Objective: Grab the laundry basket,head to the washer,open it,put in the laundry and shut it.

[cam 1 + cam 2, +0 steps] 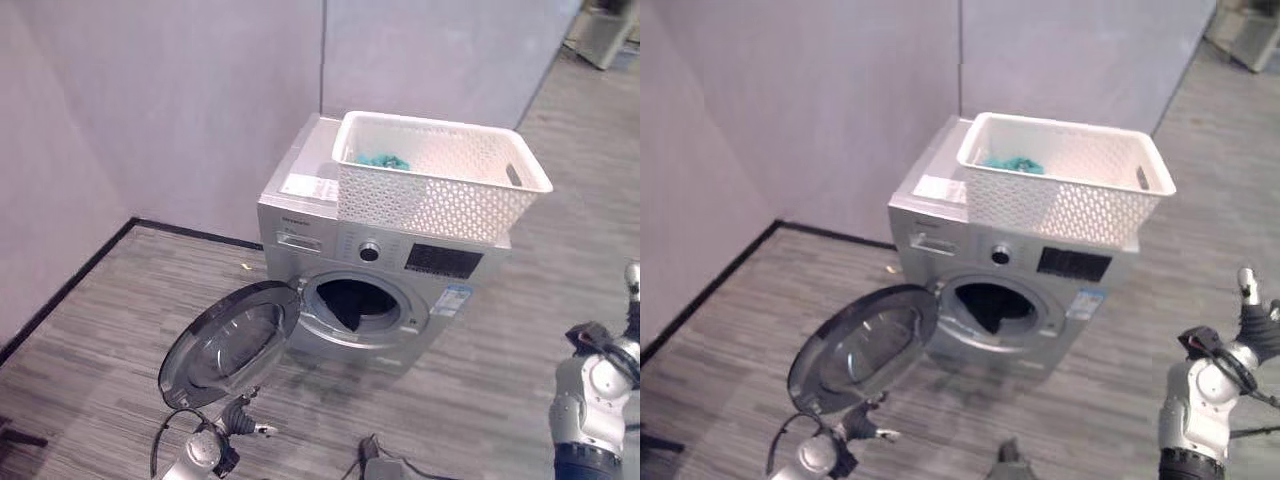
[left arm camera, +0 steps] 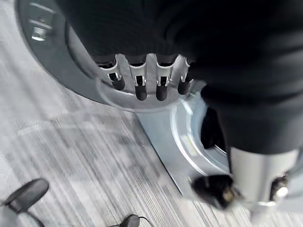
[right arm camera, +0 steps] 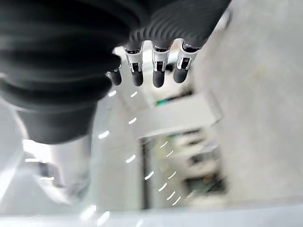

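On top of the washer (image 1: pixel 375 280) sits the basket (image 1: pixel 440 175), long axis across the machine, teal laundry (image 1: pixel 383 160) mostly hidden inside. Door (image 1: pixel 228 342) hangs open leftward; drum dark. Left hand (image 2: pixel 142 82) beside door, fingers straight, empty. Right hand (image 3: pixel 151 66) raised, relaxed, empty.

No writing can be read anywhere. The washer (image 1: pixel 380 270) carries a white sticker (image 1: pixel 309 187) on its top, left of the basket (image 1: pixel 440 175), and a small blue-and-white label (image 1: pixel 456 299) right of its opening, both too small to make out.
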Controlling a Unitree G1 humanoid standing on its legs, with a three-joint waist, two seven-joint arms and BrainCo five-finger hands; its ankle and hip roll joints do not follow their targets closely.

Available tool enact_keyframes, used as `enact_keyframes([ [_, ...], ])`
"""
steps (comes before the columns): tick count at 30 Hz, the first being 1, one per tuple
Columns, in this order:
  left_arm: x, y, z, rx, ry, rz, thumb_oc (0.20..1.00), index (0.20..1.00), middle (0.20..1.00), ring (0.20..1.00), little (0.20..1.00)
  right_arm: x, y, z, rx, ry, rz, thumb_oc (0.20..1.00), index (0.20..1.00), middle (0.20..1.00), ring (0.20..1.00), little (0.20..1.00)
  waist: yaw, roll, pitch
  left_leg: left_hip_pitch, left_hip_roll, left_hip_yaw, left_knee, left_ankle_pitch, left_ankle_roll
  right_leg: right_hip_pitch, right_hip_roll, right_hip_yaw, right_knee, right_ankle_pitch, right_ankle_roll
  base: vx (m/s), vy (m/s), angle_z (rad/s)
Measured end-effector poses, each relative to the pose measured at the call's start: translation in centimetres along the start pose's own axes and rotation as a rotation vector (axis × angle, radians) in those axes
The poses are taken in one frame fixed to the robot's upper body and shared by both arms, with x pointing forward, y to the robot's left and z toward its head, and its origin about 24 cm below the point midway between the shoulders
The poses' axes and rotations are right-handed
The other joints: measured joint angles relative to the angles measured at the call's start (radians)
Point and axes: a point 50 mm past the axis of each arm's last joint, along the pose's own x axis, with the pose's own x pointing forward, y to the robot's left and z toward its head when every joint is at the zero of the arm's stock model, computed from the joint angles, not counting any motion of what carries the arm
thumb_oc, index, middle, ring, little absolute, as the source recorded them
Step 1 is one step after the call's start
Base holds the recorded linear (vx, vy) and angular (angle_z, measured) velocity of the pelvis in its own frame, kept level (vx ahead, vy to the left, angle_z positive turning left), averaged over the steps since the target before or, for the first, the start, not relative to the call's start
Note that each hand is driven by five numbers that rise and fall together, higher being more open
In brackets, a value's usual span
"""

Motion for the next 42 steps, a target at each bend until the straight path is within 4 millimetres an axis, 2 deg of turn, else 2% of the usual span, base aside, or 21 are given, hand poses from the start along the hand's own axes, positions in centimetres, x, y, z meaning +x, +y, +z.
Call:
enact_keyframes([
  [1,0.0,-0.4,0.1,-0.007,-0.001,-0.008,1.0,1.0,1.0,1.0,1.0,0.2,0.4,0.3,0.012,-0.016,0.007,1.0,1.0,1.0,1.0,1.0,0.001,0.02,-0.001,-0.004,0.001,-0.002,0.014,-0.026,0.004,0.009,0.009,-0.005,-0.006,0.01,-0.007,0.15,-0.067,-0.03],
  [2,0.1,-0.5,0.2,-0.018,-0.005,-0.006,1.0,1.0,1.0,1.0,1.0,0.2,0.7,0.5,0.025,-0.019,0.011,1.0,1.0,1.0,1.0,1.0,0.006,0.029,0.001,-0.004,0.005,-0.015,0.014,-0.039,-0.011,0.013,0.009,-0.007,-0.004,0.035,-0.004,0.03,-0.013,0.1],
  [5,0.2,-0.9,0.7,-0.023,-0.025,-0.013,1.0,1.0,1.0,1.0,1.0,0.1,1.4,0.6,0.032,-0.021,0.043,1.0,1.0,1.0,1.0,1.0,0.002,0.042,-0.003,0.011,0.009,-0.021,0.005,-0.032,-0.023,0.046,0.017,-0.015,-0.03,0.052,-0.002,0.11,-0.055,0.03],
  [6,0.2,-0.8,0.8,-0.021,-0.03,-0.011,1.0,1.0,1.0,1.0,1.0,-0.2,1.7,0.3,0.028,-0.01,0.069,1.0,1.0,1.0,1.0,1.0,-0.005,0.039,-0.001,0.035,0.009,-0.022,-0.015,-0.023,-0.037,0.079,0.018,-0.018,-0.06,0.06,-0.001,0.12,-0.081,0.0],
  [12,0.4,-1.0,1.2,-0.037,-0.04,-0.01,1.0,1.0,1.0,1.0,1.0,-0.4,2.5,0.5,0.032,-0.01,0.158,1.0,1.0,1.0,1.0,1.0,-0.005,0.004,-0.005,0.102,0.014,-0.061,-0.105,0.003,-0.054,0.133,0.011,-0.036,-0.084,0.053,0.003,0.09,-0.065,0.17],
  [15,0.4,-1.0,1.2,-0.036,-0.042,-0.008,1.0,1.0,1.0,1.0,1.0,-0.4,2.7,0.7,0.034,-0.014,0.177,1.0,1.0,1.0,1.0,1.0,-0.003,0.0,-0.008,0.109,0.019,-0.079,-0.135,0.021,-0.058,0.133,0.008,-0.034,-0.081,0.052,0.002,0.06,-0.073,0.22],
  [16,0.3,-1.0,1.0,-0.044,-0.033,-0.006,1.0,1.0,1.0,1.0,1.0,-0.2,2.8,0.8,0.022,-0.017,0.19,1.0,1.0,1.0,1.0,1.0,0.01,0.001,-0.009,0.123,0.03,-0.081,-0.165,0.032,-0.065,0.138,0.01,-0.039,-0.084,0.052,0.002,0.07,-0.123,0.09],
  [19,0.1,-0.9,0.1,-0.049,-0.003,0.005,1.0,1.0,1.0,1.0,1.0,1.0,3.0,2.1,-0.014,-0.079,0.238,1.0,1.0,1.0,1.0,1.0,0.007,-0.017,-0.02,0.138,0.033,-0.101,-0.216,0.054,-0.063,0.156,0.008,-0.041,-0.12,0.051,0.002,0.06,-0.067,0.17],
  [20,-0.2,-0.7,-0.5,-0.04,0.013,0.004,1.0,1.0,1.0,1.0,1.0,1.7,3.2,2.9,-0.033,-0.117,0.266,1.0,1.0,1.0,1.0,1.0,0.01,-0.032,-0.029,0.142,0.037,-0.107,-0.242,0.068,-0.072,0.169,0.008,-0.044,-0.156,0.054,0.005,0.04,-0.049,0.11],
  [22,-0.6,-0.7,-1.4,-0.028,0.038,-0.009,1.0,1.0,1.0,1.0,1.0,3.3,3.8,4.3,-0.084,-0.178,0.309,1.0,1.0,1.0,1.0,1.0,0.009,-0.037,-0.032,0.154,0.055,-0.111,-0.265,0.078,-0.078,0.184,0.024,-0.06,-0.176,0.059,0.006,0.01,-0.045,0.12],
  [23,-0.6,-0.8,-1.3,-0.022,0.034,-0.018,1.0,1.0,1.0,1.0,1.0,4.7,4.0,4.3,-0.2,-0.178,0.358,1.0,1.0,1.0,1.0,1.0,0.007,-0.038,-0.033,0.155,0.059,-0.11,-0.271,0.08,-0.082,0.191,0.029,-0.064,-0.187,0.063,0.004,0.0,-0.043,0.12],
  [25,-0.7,-1.3,-1.3,-0.008,0.031,-0.045,1.0,1.0,1.0,1.0,1.0,6.4,5.8,4.1,-0.31,-0.154,0.439,1.0,1.0,1.0,1.0,1.0,0.003,-0.04,-0.034,0.155,0.066,-0.109,-0.278,0.083,-0.086,0.191,0.036,-0.065,-0.197,0.07,0.003,0.01,-0.044,-0.01],
  [30,-0.7,-1.8,-1.2,0.0,0.024,-0.1,1.0,1.0,1.0,1.0,1.0,7.8,9.8,5.1,-0.347,-0.161,0.562,1.0,1.0,1.0,1.0,1.0,0.005,-0.04,-0.033,0.152,0.085,-0.109,-0.278,0.085,-0.09,0.187,0.054,-0.065,-0.198,0.074,-0.001,0.01,-0.024,-0.02],
  [33,-0.7,-2.0,-1.0,0.001,0.015,-0.125,1.0,1.0,1.0,1.0,1.0,8.9,12.1,5.7,-0.44,-0.158,0.645,1.0,1.0,1.0,1.0,1.0,0.012,-0.039,-0.031,0.15,0.087,-0.11,-0.278,0.086,-0.093,0.181,0.057,-0.067,-0.199,0.075,-0.003,0.01,-0.018,0.02],
  [35,-0.8,-2.2,-1.2,-0.003,0.02,-0.13,1.0,1.0,1.0,1.0,1.0,8.9,13.1,5.8,-0.448,-0.16,0.682,1.0,1.0,1.0,1.0,1.0,0.026,-0.041,-0.03,0.148,0.092,-0.112,-0.278,0.086,-0.093,0.182,0.06,-0.07,-0.199,0.076,-0.004,0.0,-0.028,-0.02],
  [37,-1.0,-2.1,-1.3,-0.022,0.019,-0.138,1.0,1.0,1.0,1.0,1.0,9.0,15.4,5.7,-0.547,-0.144,0.775,1.0,1.0,1.0,1.0,1.0,0.021,-0.039,-0.028,0.139,0.094,-0.109,-0.278,0.086,-0.093,0.175,0.062,-0.068,-0.199,0.077,-0.005,0.0,-0.015,-0.01],
  [39,-1.0,-1.8,-1.1,-0.025,0.009,-0.136,1.0,1.0,1.0,1.0,1.0,9.0,16.2,6.3,-0.564,-0.153,0.817,1.0,1.0,1.0,1.0,1.0,0.027,-0.046,-0.026,0.13,0.097,-0.11,-0.278,0.09,-0.099,0.162,0.066,-0.069,-0.199,0.082,-0.009,0.0,-0.027,0.07],
  [42,-1.3,-1.9,-1.4,-0.016,0.013,-0.163,1.0,1.0,1.0,1.0,1.0,8.9,18.7,6.2,-0.787,-0.152,0.94,1.0,1.0,1.0,1.0,1.0,0.031,-0.05,-0.023,0.114,0.105,-0.118,-0.278,0.092,-0.101,0.154,0.073,-0.078,-0.199,0.083,-0.01,-0.01,-0.031,0.08],
])
